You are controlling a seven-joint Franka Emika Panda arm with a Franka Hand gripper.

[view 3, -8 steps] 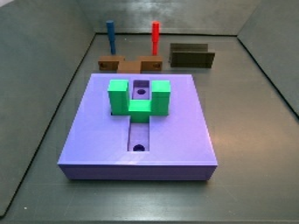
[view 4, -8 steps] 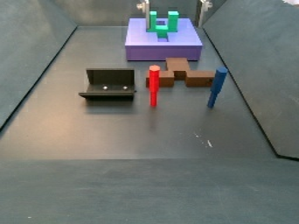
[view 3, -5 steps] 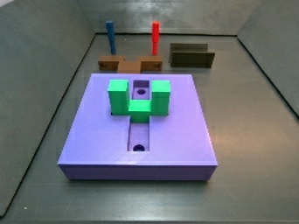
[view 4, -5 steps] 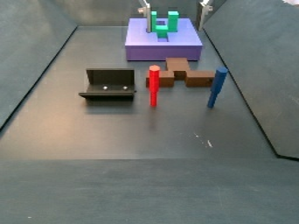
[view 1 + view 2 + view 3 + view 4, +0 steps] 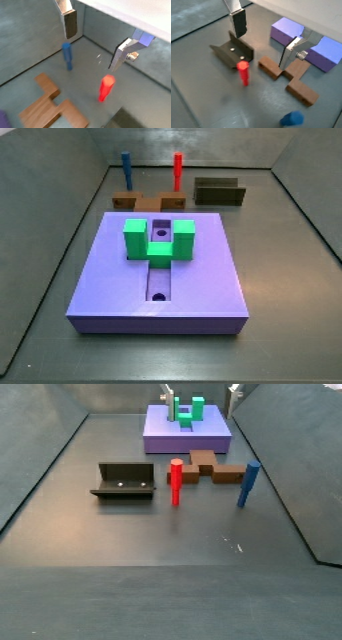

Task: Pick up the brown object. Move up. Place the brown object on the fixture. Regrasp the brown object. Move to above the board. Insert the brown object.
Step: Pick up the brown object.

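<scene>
Gripper (image 5: pixel 264 42) high above the floor, jaws wide apart, empty.
Below: brown object (image 5: pixel 290 80) beside board (image 5: pixel 308 42); fixture (image 5: pixel 232 51) near.

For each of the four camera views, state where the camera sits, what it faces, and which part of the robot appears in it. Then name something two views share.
Wrist view: looks down past the open gripper at the blue peg, red peg and brown object.
Wrist view: gripper open above the fixture and board.
Side view: sits at the board's end, facing the pegs; no robot shows.
Side view: opposite end, fixture nearer, board behind; finger tips barely show at the top edge.
Shared: both side views show the red peg.
</scene>
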